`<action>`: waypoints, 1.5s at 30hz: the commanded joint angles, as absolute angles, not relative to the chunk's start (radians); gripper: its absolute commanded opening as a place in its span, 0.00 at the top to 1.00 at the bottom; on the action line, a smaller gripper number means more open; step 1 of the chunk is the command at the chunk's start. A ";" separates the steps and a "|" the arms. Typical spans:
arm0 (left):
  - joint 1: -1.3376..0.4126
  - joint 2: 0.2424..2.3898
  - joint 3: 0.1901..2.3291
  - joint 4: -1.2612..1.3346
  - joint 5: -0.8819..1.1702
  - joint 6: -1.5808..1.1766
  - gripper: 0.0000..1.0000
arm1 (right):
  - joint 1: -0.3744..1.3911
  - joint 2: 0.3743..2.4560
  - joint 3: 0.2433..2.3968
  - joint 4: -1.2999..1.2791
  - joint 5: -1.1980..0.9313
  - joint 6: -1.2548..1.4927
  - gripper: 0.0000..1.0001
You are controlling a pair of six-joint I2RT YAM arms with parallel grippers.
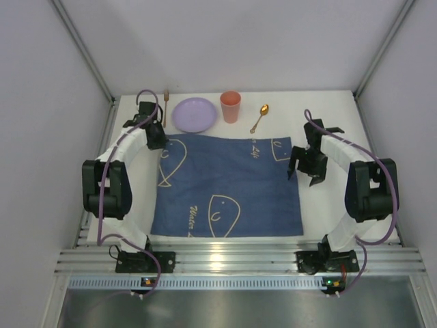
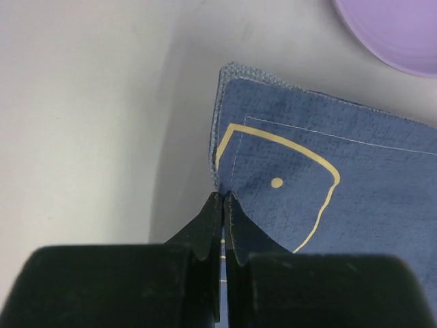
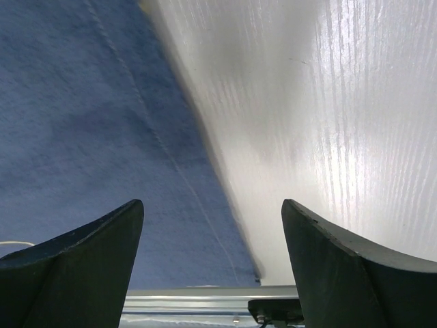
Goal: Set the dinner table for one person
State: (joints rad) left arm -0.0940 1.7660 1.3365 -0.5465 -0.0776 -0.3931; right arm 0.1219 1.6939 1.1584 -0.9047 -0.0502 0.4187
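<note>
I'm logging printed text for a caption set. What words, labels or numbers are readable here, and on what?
"Water", apparently: cursive print on the blue placemat, near its front edge; the next word is too blurred.
Second cursive print near its far edge: too small to read.
No text visible on the plate, cup, spoon or fork.

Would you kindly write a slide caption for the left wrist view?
The left gripper hovers, closed, over the blue placemat's edge near a corner; purple plate beyond.
</note>
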 commanded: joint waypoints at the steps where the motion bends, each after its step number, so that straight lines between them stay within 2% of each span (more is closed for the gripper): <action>1: -0.077 1.738 1.355 -0.592 -0.121 -0.336 1.00 | 0.121 1.666 1.143 -0.867 -0.063 0.413 0.18; 2: -0.077 1.740 1.351 -0.595 -0.120 -0.336 0.94 | 0.121 1.657 1.138 -0.867 -0.066 0.414 0.18; 3: -0.077 1.743 1.347 -0.595 -0.117 -0.339 0.76 | 0.121 1.652 1.134 -0.867 -0.071 0.413 0.18; 4: -0.077 1.744 1.342 -0.597 -0.112 -0.353 0.43 | 0.121 1.646 1.123 -0.862 -0.072 0.414 0.18; 5: -0.077 1.741 1.336 -0.600 -0.110 -0.360 0.15 | 0.121 1.635 1.117 -0.859 -0.075 0.413 0.18; 6: -0.077 1.735 1.325 -0.600 -0.109 -0.370 0.02 | 0.121 1.629 1.111 -0.858 -0.078 0.414 0.18; 16: -0.077 1.588 1.279 -0.606 -0.081 -0.380 0.02 | 0.135 1.510 1.017 -0.770 -0.196 0.423 0.17; 20: -0.077 1.563 1.278 -0.526 -0.046 -0.414 0.02 | 0.147 1.450 1.041 -0.727 -0.259 0.431 0.16; 29: -0.078 1.869 1.534 -0.422 -0.040 -0.713 0.04 | 0.156 1.352 1.115 -0.873 -0.155 0.403 0.16; 37: -0.087 2.120 1.787 -0.431 -0.023 -0.787 0.08 | 0.126 1.200 1.060 -0.957 -0.080 0.422 0.14; 39: -0.087 2.160 1.819 -0.410 -0.012 -0.796 0.12 | 0.101 1.189 1.063 -0.972 -0.068 0.417 0.13; 40: -0.087 2.175 1.828 -0.403 -0.006 -0.798 0.19 | 0.092 1.186 1.066 -0.977 -0.064 0.414 0.13; 41: -0.087 2.209 1.857 -0.402 -0.006 -0.799 0.30 | 0.078 1.186 1.071 -0.985 -0.064 0.414 0.13; 45: -0.087 2.287 1.930 -0.443 0.031 -0.799 0.50 | 0.057 1.206 1.107 -0.985 -0.064 0.404 0.12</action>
State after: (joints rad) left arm -0.0849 2.2498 1.8629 -0.4538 -0.0029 -0.7826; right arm 0.0803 1.2022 1.0668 -0.9634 -0.0864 0.4187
